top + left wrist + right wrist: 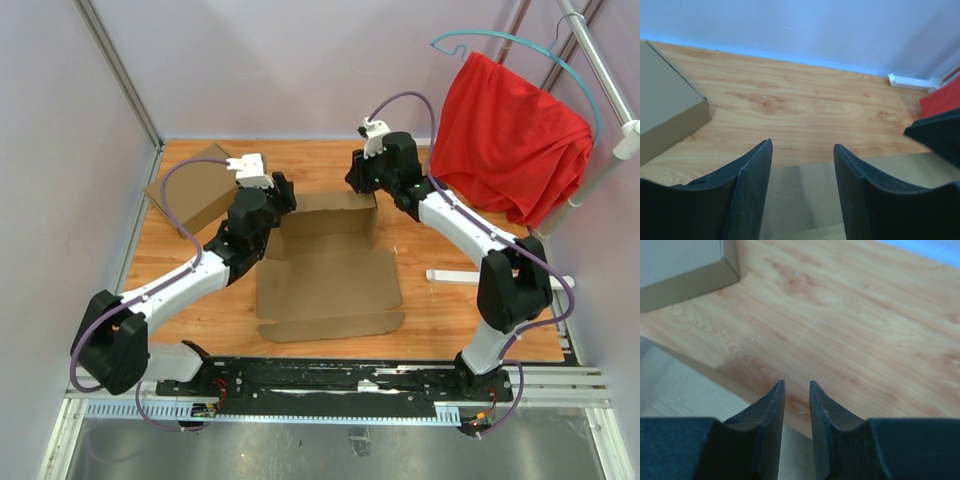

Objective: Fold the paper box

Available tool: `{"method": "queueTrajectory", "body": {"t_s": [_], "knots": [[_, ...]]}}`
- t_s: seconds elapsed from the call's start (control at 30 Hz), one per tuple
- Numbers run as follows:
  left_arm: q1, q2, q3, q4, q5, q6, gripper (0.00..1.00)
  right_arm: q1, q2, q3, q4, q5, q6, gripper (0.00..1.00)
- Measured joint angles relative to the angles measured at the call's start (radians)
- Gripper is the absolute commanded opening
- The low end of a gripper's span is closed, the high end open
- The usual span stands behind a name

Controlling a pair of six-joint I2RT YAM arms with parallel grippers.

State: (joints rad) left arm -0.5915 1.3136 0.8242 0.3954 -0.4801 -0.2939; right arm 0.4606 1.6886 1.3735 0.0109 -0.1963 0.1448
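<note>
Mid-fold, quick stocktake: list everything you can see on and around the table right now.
paper box: one, brown, table centre, partly folded, far wall raised
second cardboard box: one, brown, table's far left corner
cloth: one, red, hanging at right
hanger: one, teal, above the cloth
strip: one, white, right of the paper box
table: one, light wood
arms: two, white and black
left gripper: black fingers apart, above the raised wall
right gripper: black fingers nearly together, by the wall's right end
</note>
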Motion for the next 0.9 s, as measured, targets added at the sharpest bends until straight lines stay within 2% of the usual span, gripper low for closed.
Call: {"method": "queueTrajectory", "body": {"t_s": [0.07,0.13,0.2,0.37,0.5,0.67,0.7,0.8,0.9], "knots": [[0.0,-0.028,-0.002,-0.008,-0.024,0.0,0.68,0.001,0.039,0.004,-0.002,-0.049,0.018,0.26],[0.0,-0.076,-0.029,-0.015,-0.058,0.002,0.78,0.005,0.064,0.003,-0.004,-0.074,0.035,0.26],[0.0,-0.151,-0.085,-0.024,-0.103,0.005,0.81,0.007,0.073,0.002,-0.002,-0.087,0.042,0.26],[0.0,-0.363,-0.338,0.005,-0.201,-0.019,0.81,0.024,0.072,-0.003,0.021,-0.092,0.043,0.26],[0.0,-0.443,-0.583,0.082,-0.203,-0.071,0.78,0.029,0.072,-0.003,0.028,-0.101,0.043,0.26],[0.0,-0.47,-0.814,0.206,-0.197,-0.114,0.78,0.031,0.073,0.01,0.02,-0.118,0.041,0.26],[0.0,-0.463,-0.817,0.21,-0.199,-0.116,0.78,0.031,0.073,0.012,0.02,-0.119,0.04,0.25],[0.0,-0.409,-0.816,0.358,-0.197,-0.109,0.8,0.031,0.079,0.031,0.015,-0.131,0.037,0.25],[0.0,-0.293,-0.812,0.515,-0.188,-0.076,0.8,0.031,0.091,0.05,0.013,-0.151,0.036,0.25]]}}
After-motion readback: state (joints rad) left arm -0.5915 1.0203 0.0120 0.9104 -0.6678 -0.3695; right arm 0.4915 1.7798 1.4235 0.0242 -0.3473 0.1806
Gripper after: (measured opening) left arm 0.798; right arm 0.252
